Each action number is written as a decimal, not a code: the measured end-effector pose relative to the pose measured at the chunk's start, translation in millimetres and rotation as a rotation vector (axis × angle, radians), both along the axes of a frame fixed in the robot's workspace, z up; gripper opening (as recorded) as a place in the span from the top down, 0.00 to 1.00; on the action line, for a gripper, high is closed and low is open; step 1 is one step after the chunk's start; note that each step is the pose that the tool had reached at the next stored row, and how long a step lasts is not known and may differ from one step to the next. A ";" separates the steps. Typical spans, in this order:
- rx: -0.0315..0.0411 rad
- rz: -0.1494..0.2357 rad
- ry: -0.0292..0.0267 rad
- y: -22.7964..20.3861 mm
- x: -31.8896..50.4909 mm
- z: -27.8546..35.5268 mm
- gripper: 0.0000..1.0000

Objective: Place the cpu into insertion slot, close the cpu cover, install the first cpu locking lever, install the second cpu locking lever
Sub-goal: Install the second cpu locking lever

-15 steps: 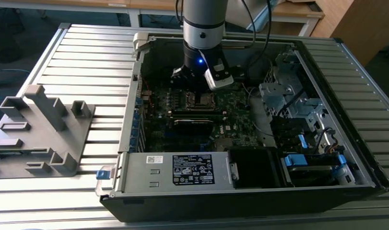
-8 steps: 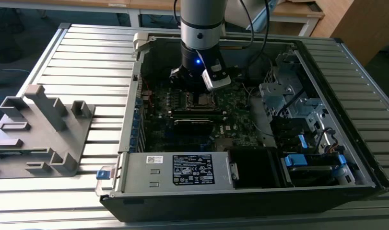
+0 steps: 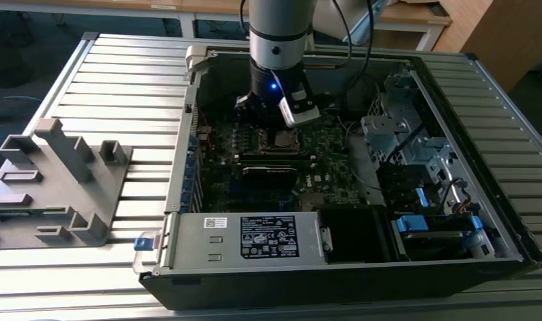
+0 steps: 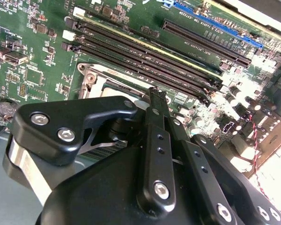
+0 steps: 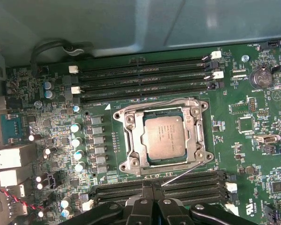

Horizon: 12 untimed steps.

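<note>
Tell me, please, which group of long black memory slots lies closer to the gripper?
The group directly at the gripper; the other group lies beyond the processor socket, along the case wall.

Gripper (image 3: 273, 115) hangs inside the open computer case (image 3: 484, 167), above the motherboard (image 3: 324, 150). Directly under and just ahead of it: insertion slot (image 5: 163, 136) with the cpu (image 5: 165, 136) seated in it, cpu cover (image 5: 136, 136) lying around the cpu. Memory slots (image 5: 145, 77) run on the socket's far side from the gripper; a second bank (image 5: 178, 185) lies between socket and gripper (image 5: 152, 199). Power supply box (image 3: 244, 237) sits at the case's near edge, well apart. Grey fixture (image 3: 61, 187) stands outside the case on the table (image 3: 119, 73), toward the exterior view's left.
</note>
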<state>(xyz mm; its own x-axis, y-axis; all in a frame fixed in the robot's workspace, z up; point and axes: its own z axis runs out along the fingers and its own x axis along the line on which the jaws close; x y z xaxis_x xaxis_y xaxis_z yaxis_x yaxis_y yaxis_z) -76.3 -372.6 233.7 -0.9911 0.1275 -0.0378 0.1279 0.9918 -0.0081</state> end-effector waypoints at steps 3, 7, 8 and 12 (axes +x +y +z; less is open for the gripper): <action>0.0000 0.000 0.0000 -0.1 -0.1 -0.3 0.90; 0.0000 0.000 0.0000 0.0 -0.5 -2.0 0.90; 0.0001 0.000 -0.0001 0.0 -0.4 -2.5 0.90; 0.0000 0.000 0.0000 0.0 -4.5 -20.9 0.90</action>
<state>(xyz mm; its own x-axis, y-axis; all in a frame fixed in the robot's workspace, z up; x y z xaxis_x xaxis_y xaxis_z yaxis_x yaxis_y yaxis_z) -80.8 -372.6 212.8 -0.9911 0.1275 -0.0378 0.1279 0.9918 -0.0081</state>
